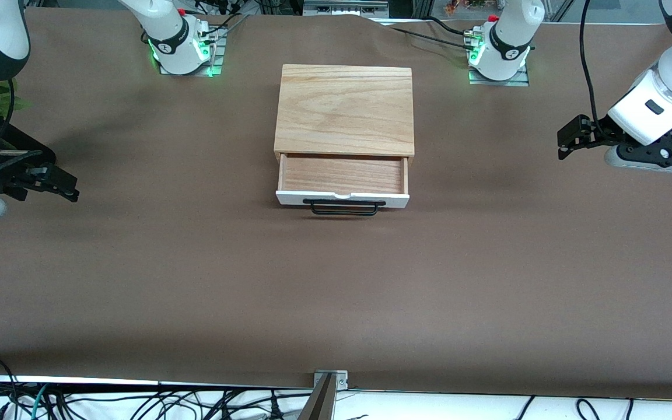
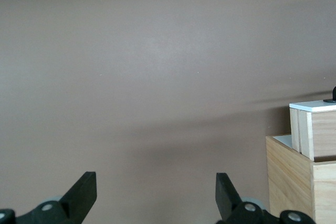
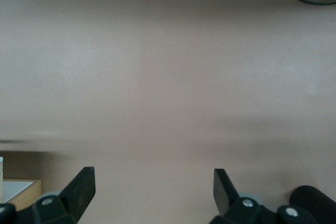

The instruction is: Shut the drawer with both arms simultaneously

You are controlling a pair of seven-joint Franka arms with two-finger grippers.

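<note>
Drawer (image 1: 343, 182) sitting half open, table centre. Left gripper (image 1: 569, 142) and right gripper (image 1: 59, 185) hovering at table ends, both spread wide, empty. Advice: pushing white front (image 1: 394, 200) evenly, both sides together.

We are looking at a robotics lab, not a home. Two white arms are bolted on metal base plates (image 1: 189, 64) with green status lights, at a table (image 1: 196, 291) covered in plain brown sheeting. Loose black cables (image 1: 137, 402) tangle along the table's edge nearest the front camera, and more run off between the bases. Aluminium framing (image 1: 345, 8) and equipment crowd the strip above the bases.
</note>
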